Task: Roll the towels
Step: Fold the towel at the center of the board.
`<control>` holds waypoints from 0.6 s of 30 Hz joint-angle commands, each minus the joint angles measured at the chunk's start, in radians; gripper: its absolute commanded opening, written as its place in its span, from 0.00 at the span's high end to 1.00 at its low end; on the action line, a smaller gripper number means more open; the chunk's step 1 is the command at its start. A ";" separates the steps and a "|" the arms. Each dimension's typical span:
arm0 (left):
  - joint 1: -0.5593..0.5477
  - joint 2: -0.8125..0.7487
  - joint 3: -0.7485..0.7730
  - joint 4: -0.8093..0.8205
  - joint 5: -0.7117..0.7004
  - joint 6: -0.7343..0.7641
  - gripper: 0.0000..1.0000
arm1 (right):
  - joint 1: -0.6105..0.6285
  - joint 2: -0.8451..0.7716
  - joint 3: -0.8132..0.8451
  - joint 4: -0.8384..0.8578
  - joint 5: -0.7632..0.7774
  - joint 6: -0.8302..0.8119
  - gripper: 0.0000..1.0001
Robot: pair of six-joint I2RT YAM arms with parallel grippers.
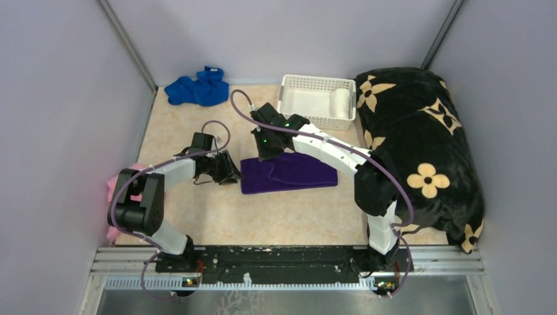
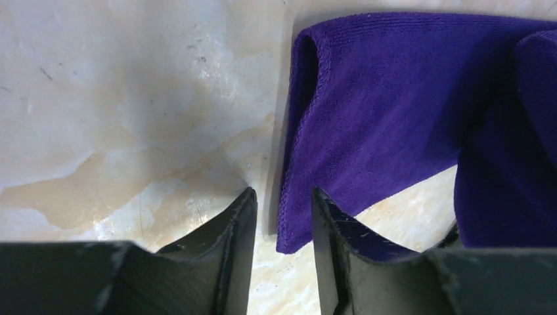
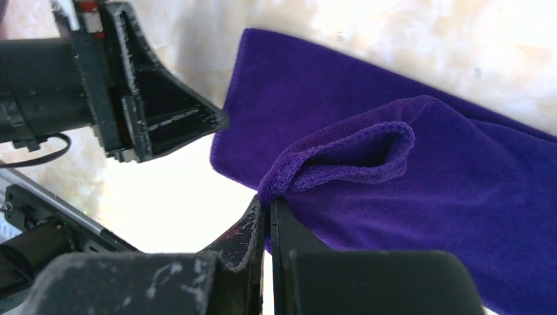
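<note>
Mid-bench, purple towel (image 1: pixel 289 172) lies partly folded. Right end effector (image 3: pixel 268 209) pinches its folded corner, apparently lifting it to start a roll; left end effector (image 2: pixel 284 216), part-open, straddles the near edge.

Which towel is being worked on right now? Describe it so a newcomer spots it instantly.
Start at the big black flowered blanket on the table's right side and look left, to mid-table between the two arms. There lies the dark purple towel, partly folded, the right gripper pinching its edge. The blue towel is crumpled in the far left corner; the white one sits rolled in the basket.
</note>
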 commanded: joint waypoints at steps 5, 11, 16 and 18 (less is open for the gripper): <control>-0.025 0.027 -0.034 0.047 -0.016 -0.014 0.67 | 0.082 0.107 0.102 0.059 -0.047 0.016 1.00; -0.030 0.028 -0.032 0.042 -0.028 -0.010 0.71 | 0.110 0.161 0.093 0.110 -0.054 0.019 1.00; -0.037 0.023 -0.033 0.035 -0.041 -0.007 0.71 | 0.112 0.212 0.089 0.155 -0.057 0.028 1.00; -0.040 0.020 -0.033 0.033 -0.044 -0.006 0.72 | 0.112 0.221 0.086 0.176 -0.055 0.035 1.00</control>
